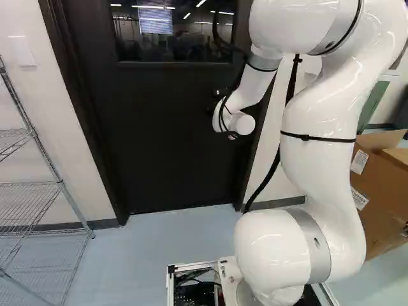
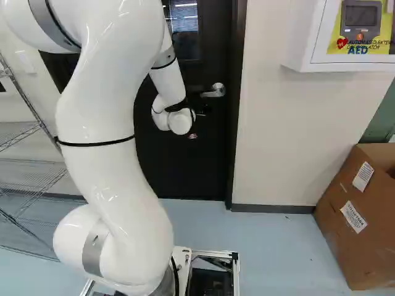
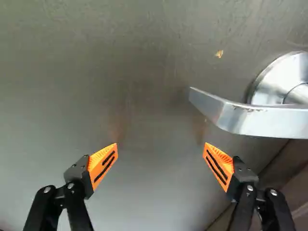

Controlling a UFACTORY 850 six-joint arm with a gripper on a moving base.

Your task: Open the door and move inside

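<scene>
1. Gripper (image 3: 160, 145): fingers spread wide, orange pads (image 3: 104, 163) facing each other across open space with nothing pinched. Probable reason: room to take in the lever, or to set one finger against it.

2. Door handle (image 3: 262, 118): silver lever, about level, beside and ahead of one finger. Its free end points left in the wrist view, above the space between the fingertips, with no grip on it. The right base view puts the wrist slightly lower than the handle and on the door-panel side. Reads as a staging pose near the lever's free end, where a push should turn it most easily.

3. Door (image 1: 166, 140): dark, appears closed in its frame (image 1: 80, 108). Handle is near one edge, so hinges are likely on the opposite side. Swing direction: cannot tell.

4. Arm (image 1: 322, 121): bent high, with the wrist reaching down and forward to handle height. This presumably leaves slack to follow the door's swing.

5. Base (image 2: 236, 271): stands back from the door, floor between. Judged useful whichever way the door opens.

6. Stage, estimated: early, pre-contact. Next: shift toward the handle, then turn the lever. Risk: a fingertip slides off the tapered end or scrapes the panel.
</scene>
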